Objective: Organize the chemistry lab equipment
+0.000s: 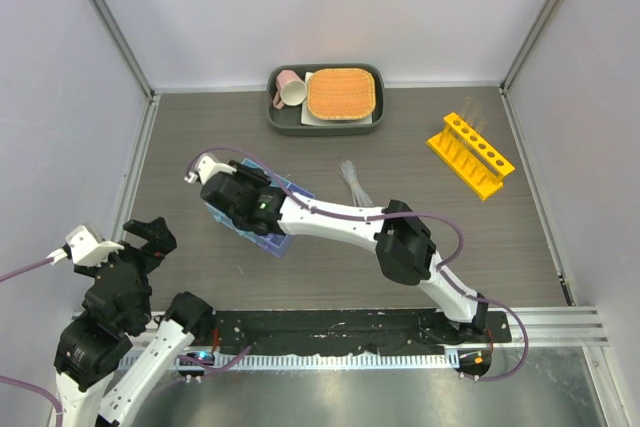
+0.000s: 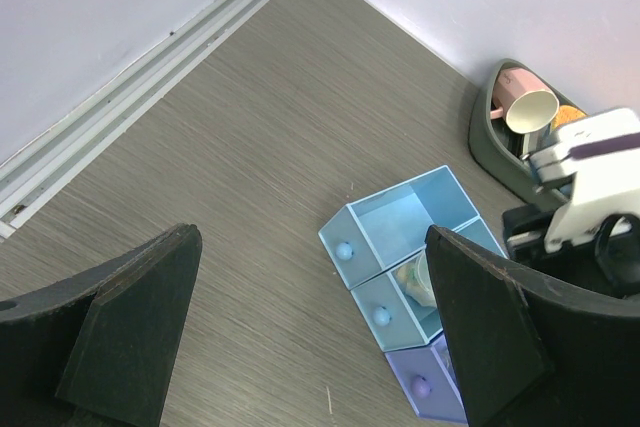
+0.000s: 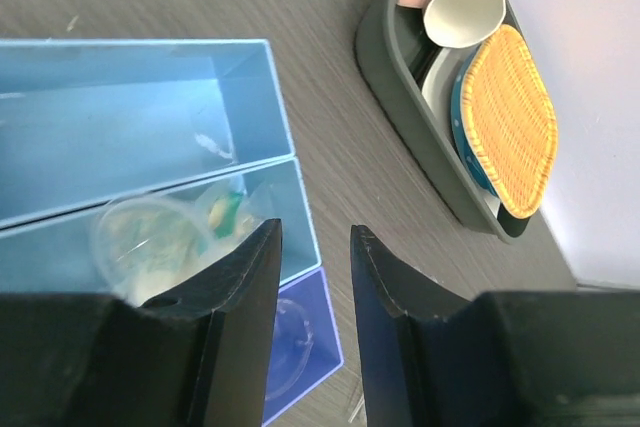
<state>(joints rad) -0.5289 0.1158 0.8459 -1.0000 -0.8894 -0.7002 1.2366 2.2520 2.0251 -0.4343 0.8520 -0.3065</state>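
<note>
The blue three-compartment tray (image 1: 268,241) lies left of centre on the table. My right gripper (image 1: 232,197) hovers over it. In the right wrist view that gripper (image 3: 314,232) stands open over the tray's (image 3: 240,77) end, with nothing between its fingers. A clear beaker (image 3: 140,237) sits in the middle compartment, and another clear vessel (image 3: 295,332) lies in the purple one. My left gripper (image 2: 310,242) is wide open and empty, high at the near left (image 1: 135,242), apart from the tray (image 2: 400,212). Clear pipettes (image 1: 352,179) lie mid-table. The yellow rack (image 1: 470,154) stands at right.
A dark tray (image 1: 285,122) at the back holds a pink mug (image 1: 290,89) and an orange woven mat (image 1: 342,93). White walls close in the table on three sides. A metal rail (image 1: 560,322) runs along the near edge.
</note>
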